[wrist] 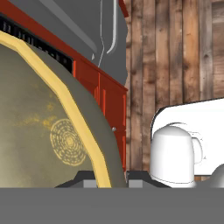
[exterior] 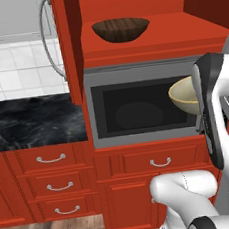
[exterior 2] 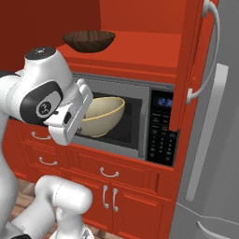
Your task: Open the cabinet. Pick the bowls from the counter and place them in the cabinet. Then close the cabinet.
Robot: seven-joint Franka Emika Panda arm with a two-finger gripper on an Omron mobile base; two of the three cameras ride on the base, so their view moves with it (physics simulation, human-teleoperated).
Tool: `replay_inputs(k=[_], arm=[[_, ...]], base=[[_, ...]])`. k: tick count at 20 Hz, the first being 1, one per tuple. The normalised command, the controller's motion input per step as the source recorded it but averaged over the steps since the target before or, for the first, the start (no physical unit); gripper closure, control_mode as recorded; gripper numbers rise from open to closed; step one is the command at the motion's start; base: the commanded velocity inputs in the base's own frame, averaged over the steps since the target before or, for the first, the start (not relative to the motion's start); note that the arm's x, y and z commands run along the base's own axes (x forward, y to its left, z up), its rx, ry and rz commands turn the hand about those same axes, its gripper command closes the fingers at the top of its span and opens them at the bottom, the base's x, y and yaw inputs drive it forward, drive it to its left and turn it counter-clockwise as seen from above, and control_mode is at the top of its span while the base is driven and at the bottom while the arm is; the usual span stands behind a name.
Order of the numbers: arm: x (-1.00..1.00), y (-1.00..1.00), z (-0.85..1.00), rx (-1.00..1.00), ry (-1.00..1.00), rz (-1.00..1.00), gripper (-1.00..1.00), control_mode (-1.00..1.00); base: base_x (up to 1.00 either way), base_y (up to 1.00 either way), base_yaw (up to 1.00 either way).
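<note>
Cabinet (exterior: 143, 38) shelf holds brown bowl (exterior: 121, 29) upright — tool (wrist: 111, 178) pinches beige bowl (exterior 2: 100, 115) tilted

Wood-grained brown bowl (exterior: 121, 29), smooth glazed beige bowl (exterior 2: 102, 114), marble-look counter (exterior: 31, 121)

We see the cabinet (exterior: 125, 14) with its red doors swung open, the dark wood-grained bowl (exterior: 121, 29) upright on its shelf, the pale beige-yellow bowl (exterior 2: 100, 115) raised in front of the microwave below, and the black veined counter (exterior: 34, 120) lying off to the left
</note>
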Motion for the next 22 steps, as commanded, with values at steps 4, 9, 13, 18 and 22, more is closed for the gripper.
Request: replay_inputs(k=[4,9,13,18,22], arm=[[0.0,0.0,0.0,0.0,0.0,0.0,1.0,1.0],[0.0,0.0,0.0,0.0,0.0,0.0,1.0,1.0],[0.0,0.0,0.0,0.0,0.0,0.0,1.0,1.0],[-0.1,0.0,0.3,0.0,-0.13,0.0,1.0,-1.0],[-0.12,0.0,0.79,0.0,-0.32,0.01,1.0,-1.0]], base=[[0.15,0.0,-0.25],[0.0,0.16,-0.05],[0.0,0.14,0.0],[0.0,0.02,0.0],[0.0,0.0,0.0]])
